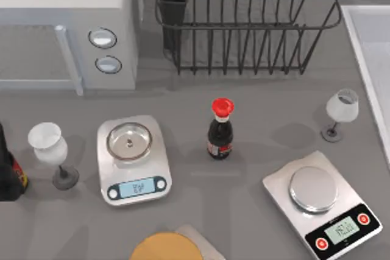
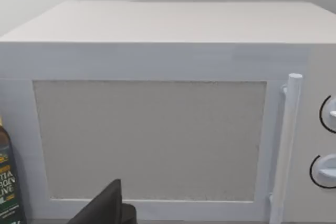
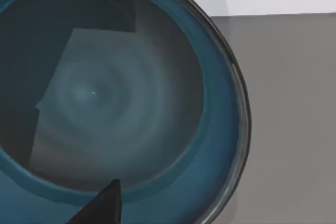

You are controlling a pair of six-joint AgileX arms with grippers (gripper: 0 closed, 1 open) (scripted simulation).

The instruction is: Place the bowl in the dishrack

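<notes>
The bowl (image 3: 105,98) turns its blue inside toward the right wrist camera, close before the right hand (image 3: 100,205); its grip can't be told.

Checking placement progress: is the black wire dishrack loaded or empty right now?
Empty: in the top view the black wire dishrack holds nothing between its bars. The blue-inside bowl fills the right wrist view, elsewhere.

Rendered kitchen counter, white microwave (image 1: 67,28), black wire dishrack (image 1: 244,22), kitchen scales (image 1: 134,159), wine glasses (image 1: 52,150)
</notes>
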